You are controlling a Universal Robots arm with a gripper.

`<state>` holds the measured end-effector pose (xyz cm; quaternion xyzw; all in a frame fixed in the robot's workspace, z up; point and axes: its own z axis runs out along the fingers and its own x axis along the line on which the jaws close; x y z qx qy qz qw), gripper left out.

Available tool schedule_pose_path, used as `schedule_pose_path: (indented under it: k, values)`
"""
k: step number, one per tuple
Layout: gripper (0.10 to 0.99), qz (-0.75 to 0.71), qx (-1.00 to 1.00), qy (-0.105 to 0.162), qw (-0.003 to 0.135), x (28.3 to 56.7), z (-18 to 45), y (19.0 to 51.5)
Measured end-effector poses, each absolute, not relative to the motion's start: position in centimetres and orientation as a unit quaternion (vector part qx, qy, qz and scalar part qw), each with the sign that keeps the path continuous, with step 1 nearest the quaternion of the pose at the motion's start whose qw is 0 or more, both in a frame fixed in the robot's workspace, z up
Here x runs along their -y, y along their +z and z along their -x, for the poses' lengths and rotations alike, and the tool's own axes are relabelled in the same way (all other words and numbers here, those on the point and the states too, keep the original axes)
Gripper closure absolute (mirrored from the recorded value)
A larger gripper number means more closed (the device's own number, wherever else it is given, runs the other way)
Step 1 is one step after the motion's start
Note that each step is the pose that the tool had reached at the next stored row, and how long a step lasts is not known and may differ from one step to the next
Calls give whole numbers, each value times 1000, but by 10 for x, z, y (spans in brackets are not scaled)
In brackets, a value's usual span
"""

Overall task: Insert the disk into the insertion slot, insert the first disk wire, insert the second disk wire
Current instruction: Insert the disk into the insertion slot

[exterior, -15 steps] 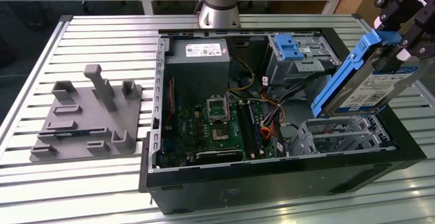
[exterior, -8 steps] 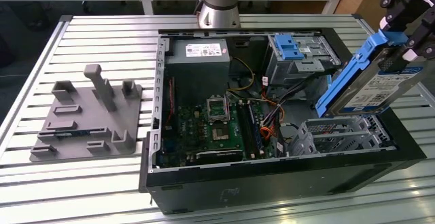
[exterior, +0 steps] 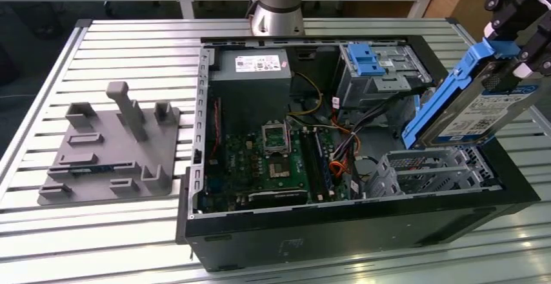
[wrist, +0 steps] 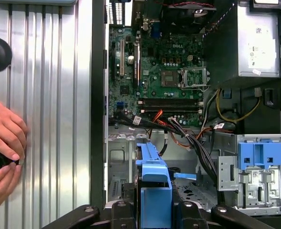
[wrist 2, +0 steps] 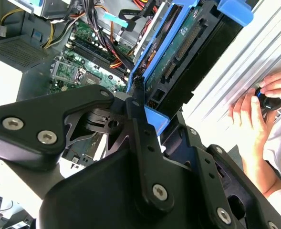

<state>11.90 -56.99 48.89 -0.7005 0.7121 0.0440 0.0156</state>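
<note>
one disk (exterior: 469,113) | clenched in the claw (exterior: 515,55) by its upper end | held about upright just above the insertion slot (exterior: 430,171), not yet entered | judged: disk is best squared to the slot walls

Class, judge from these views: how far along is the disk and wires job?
Done: nothing is installed, though the disk is picked up. In hand: the gripper is shut on it, holding it about upright above the insertion slot. Left: seating the disk and both wires; the cables lie loose inside the case.
</note>
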Motion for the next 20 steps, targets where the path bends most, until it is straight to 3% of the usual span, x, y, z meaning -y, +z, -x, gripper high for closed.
schedule_pose_path:
  k: [20]
  values:
    - [722,702,-710,44,15,569,-119,477]
